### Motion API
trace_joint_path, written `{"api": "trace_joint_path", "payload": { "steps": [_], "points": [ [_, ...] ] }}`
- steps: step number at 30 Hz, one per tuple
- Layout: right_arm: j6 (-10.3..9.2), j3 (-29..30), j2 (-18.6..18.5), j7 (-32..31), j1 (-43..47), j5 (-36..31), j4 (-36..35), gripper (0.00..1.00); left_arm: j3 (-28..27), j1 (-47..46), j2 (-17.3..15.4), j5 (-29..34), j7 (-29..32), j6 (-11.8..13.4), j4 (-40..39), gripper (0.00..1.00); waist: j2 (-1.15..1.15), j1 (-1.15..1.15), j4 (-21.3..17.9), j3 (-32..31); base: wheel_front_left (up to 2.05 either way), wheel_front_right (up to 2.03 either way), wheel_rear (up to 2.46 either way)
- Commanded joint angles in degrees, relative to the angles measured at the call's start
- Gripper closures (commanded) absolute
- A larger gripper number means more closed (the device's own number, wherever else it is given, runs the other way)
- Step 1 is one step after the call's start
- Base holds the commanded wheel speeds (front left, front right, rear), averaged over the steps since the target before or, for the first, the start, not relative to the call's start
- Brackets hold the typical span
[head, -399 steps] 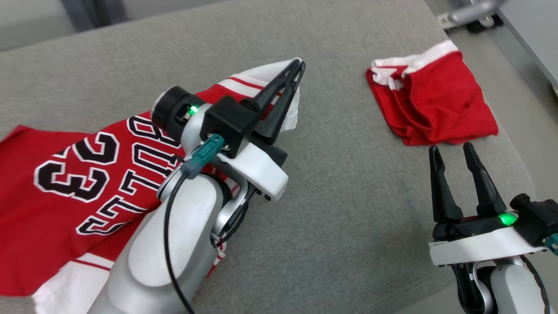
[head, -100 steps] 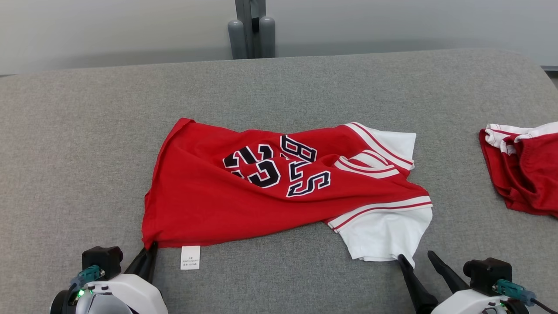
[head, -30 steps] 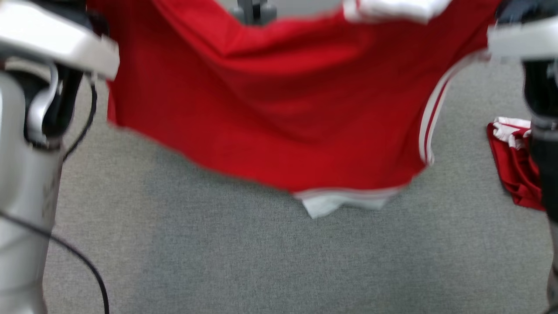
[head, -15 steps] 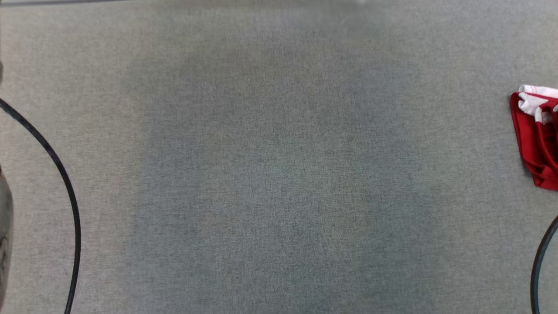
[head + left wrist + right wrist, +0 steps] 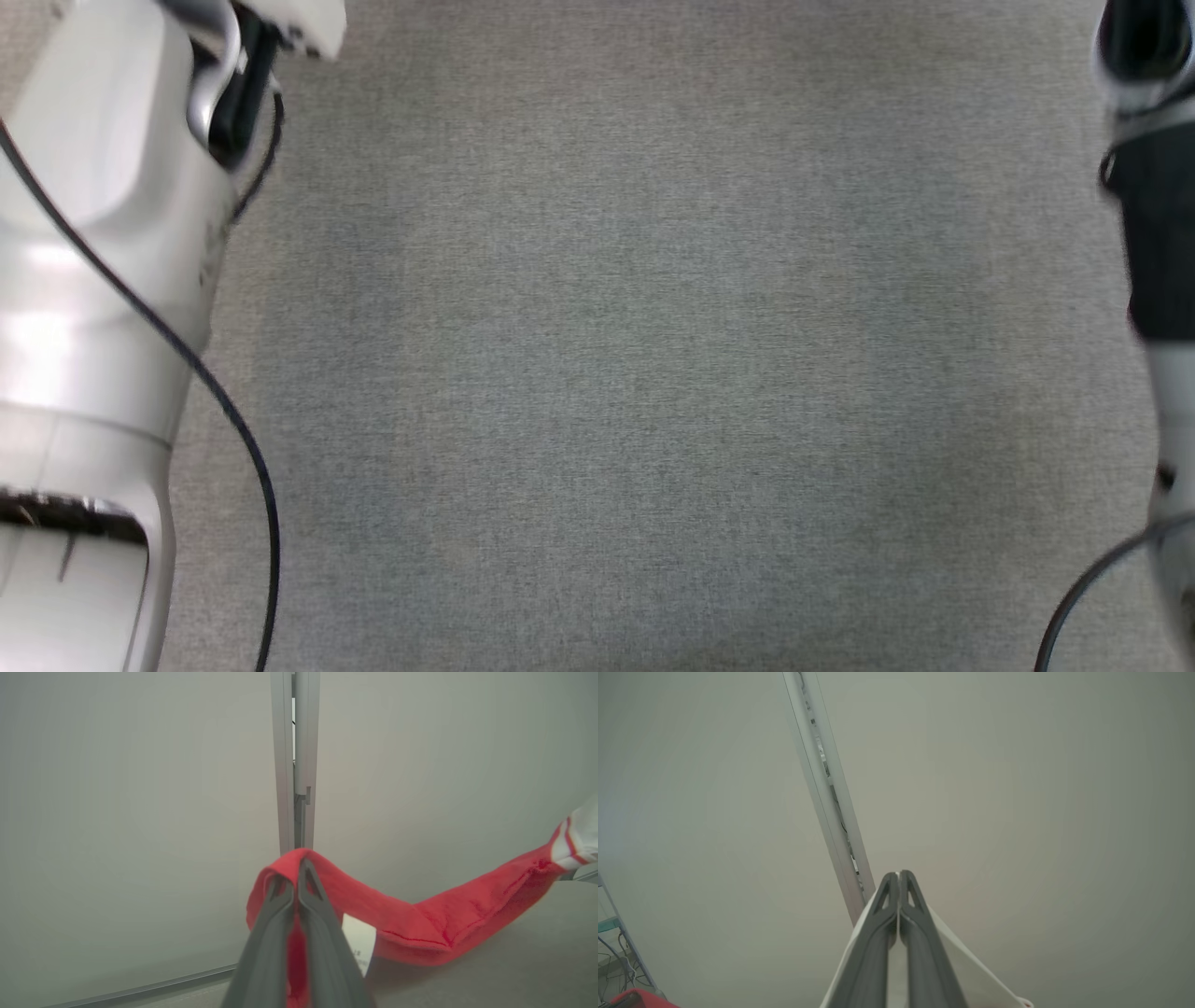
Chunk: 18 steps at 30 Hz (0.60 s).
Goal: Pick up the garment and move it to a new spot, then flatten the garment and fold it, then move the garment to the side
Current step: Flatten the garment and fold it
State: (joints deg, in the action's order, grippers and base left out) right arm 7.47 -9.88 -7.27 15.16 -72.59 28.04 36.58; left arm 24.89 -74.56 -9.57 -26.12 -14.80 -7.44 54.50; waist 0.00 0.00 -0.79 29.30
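Observation:
In the left wrist view my left gripper (image 5: 297, 865) is shut on the hem of the red garment (image 5: 420, 924). The cloth is held up in the air and sags away to the right, ending in a white, red-striped part (image 5: 577, 842). A white label (image 5: 359, 942) hangs beside the fingers. In the right wrist view my right gripper (image 5: 899, 875) is shut on a white part of the garment (image 5: 962, 961), which drapes down both sides of the fingers. The head view looks down on the grey cloth surface (image 5: 635, 355), with my left forearm (image 5: 93, 233) and right arm (image 5: 1158, 233) at its edges.
A pale wall with a vertical metal post (image 5: 294, 760) stands ahead of both grippers; the post (image 5: 826, 788) leans in the right wrist view. A black cable (image 5: 224, 411) loops from the left arm. A metal rack (image 5: 612, 933) and something red (image 5: 630, 998) sit at lower left.
A second ago the head view showed mostly bare grey surface, with a bit of red cloth at the right edge. The head view has since shifted, and both arms have come back in at its edges.

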Motion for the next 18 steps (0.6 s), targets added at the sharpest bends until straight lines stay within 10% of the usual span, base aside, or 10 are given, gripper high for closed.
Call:
{"api": "trace_joint_path", "payload": {
  "steps": [1,18],
  "points": [
    [0.05,0.87,-0.69,0.09,3.66,0.53,-1.91,1.00,-1.08,1.54,-0.46,0.09,-0.28,-0.01,-3.14,1.00,0.00,0.00,0.73,0.35,0.00,0.00,0.00],
    [0.05,2.91,2.39,0.09,55.87,5.19,-26.21,1.00,-13.57,49.58,-0.11,-1.82,-0.12,3.32,-37.95,1.00,0.00,0.00,-0.83,-10.33,0.00,0.00,0.00]
  ]
}}
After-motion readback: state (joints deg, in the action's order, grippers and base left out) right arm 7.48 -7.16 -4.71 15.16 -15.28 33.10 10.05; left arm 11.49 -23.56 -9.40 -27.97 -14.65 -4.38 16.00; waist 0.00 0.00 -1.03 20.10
